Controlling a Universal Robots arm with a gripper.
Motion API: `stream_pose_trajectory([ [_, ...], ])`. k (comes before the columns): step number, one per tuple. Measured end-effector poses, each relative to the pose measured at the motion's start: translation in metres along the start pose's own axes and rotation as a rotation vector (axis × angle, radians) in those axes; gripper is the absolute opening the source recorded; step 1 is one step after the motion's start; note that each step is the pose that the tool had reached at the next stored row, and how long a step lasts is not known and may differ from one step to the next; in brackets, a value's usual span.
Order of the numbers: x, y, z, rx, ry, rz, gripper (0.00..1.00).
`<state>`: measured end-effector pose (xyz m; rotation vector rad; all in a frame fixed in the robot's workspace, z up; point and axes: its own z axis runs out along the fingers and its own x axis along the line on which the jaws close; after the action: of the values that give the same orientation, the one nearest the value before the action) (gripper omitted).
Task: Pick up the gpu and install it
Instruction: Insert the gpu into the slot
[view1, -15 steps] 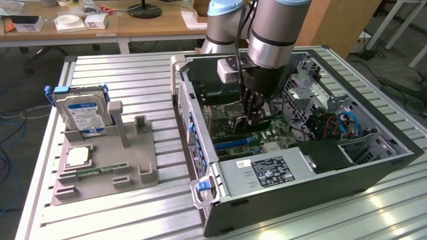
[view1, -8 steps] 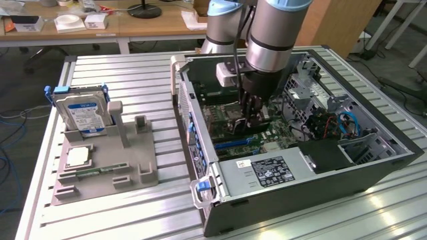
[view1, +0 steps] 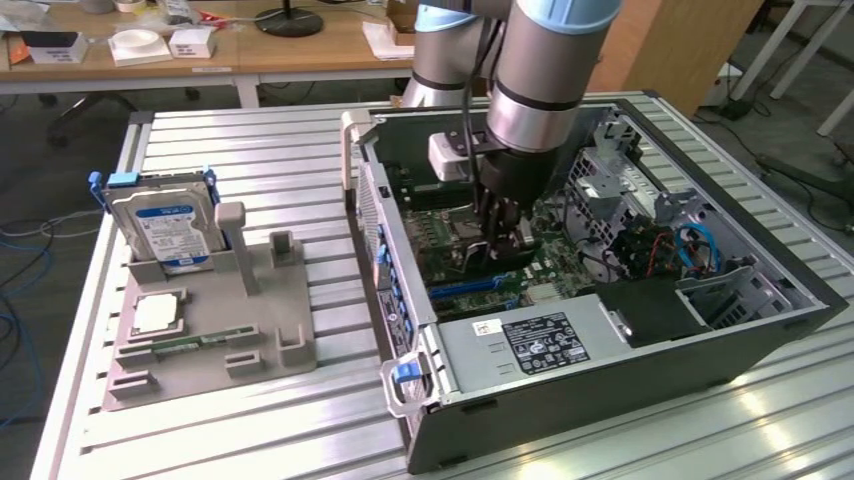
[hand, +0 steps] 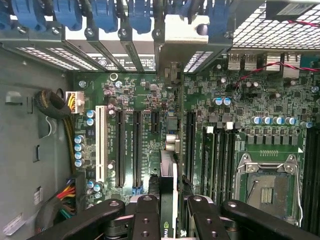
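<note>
Gripper (hand: 167, 210) clamps the gpu (hand: 169, 185) on edge, low inside the case (view1: 747, 335) above the motherboard (hand: 240, 125), bracket end toward the case's rear slot covers (hand: 105, 60). Good seating, I judge, means keeping the card square over its slot (hand: 190, 145) and pressing straight down.
</note>
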<state>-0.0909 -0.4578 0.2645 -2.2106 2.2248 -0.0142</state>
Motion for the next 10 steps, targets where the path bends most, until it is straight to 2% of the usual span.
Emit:
stream_pose_trajectory([
  [10, 0.0001, 0.0051, 0.0055, -0.0001, 0.0002, 0.000, 0.26],
])
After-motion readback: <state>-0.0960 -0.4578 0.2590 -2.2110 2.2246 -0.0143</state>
